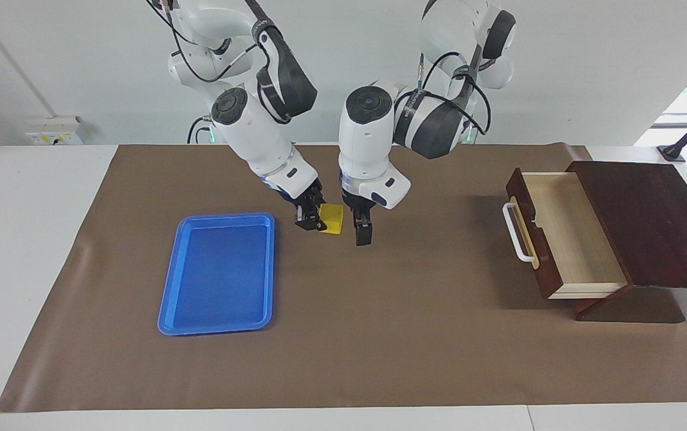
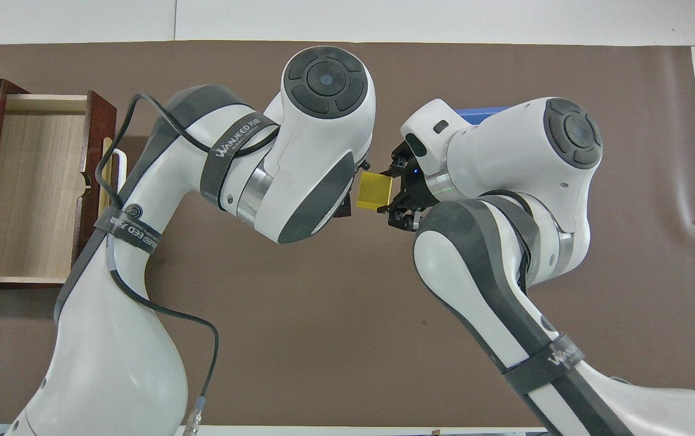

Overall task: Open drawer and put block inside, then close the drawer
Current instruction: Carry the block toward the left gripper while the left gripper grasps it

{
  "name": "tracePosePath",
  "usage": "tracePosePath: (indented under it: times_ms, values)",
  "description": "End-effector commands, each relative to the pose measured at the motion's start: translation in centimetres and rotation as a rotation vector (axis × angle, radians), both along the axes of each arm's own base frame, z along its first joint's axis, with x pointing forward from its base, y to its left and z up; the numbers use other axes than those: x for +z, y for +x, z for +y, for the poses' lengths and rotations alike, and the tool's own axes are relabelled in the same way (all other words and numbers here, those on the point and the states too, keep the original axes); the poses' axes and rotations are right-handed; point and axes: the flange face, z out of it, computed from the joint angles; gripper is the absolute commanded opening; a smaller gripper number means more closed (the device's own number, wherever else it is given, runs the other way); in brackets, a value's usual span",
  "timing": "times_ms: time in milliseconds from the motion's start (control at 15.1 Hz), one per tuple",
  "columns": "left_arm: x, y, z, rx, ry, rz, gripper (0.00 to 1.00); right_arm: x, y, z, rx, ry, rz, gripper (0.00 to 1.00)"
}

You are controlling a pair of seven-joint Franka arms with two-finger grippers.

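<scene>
Yellow block [image 1: 332, 218] sits clamped between the right gripper [image 1: 314, 220] fingers, just beside the left gripper [image 1: 363, 235] with its parted fingers.

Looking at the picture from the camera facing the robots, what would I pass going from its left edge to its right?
Blue tray → right gripper holding the yellow block → left gripper → white handle → open drawer → dark cabinet.

A robotics lab: 2 white arms [image 1: 259, 143] over a brown-matted table [image 1: 379, 335], bare white walls.
</scene>
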Motion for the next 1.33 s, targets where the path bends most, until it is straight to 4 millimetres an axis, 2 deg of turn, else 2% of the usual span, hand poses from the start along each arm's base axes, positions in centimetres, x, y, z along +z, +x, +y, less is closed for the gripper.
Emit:
tracePosePath:
  times_ms: [0,1061,1127,1193,1260]
  values:
    - [-0.2,-0.2,-1.2,-0.007,-0.004,-0.025,1.00,0.1,0.3,0.5,-0.020,-0.006,-0.018,0.00]
    - [-1.5,-2.7,-3.5,-0.086,0.011,-0.012,1.00,0.2,0.3,0.8,-0.030,-0.001,-0.031,0.00]
    - [-1.7,-3.0,-3.7,-0.102,0.013,-0.010,0.97,0.2,0.3,0.8,-0.030,-0.001,-0.031,0.00]
    - [-1.6,-3.1,-3.8,-0.114,0.011,-0.010,0.90,0.2,0.3,0.8,-0.030,-0.001,-0.031,0.00]
    - [-1.7,-3.1,-3.8,-0.115,0.012,-0.007,0.75,0.2,0.3,0.8,-0.032,-0.001,-0.030,0.00]
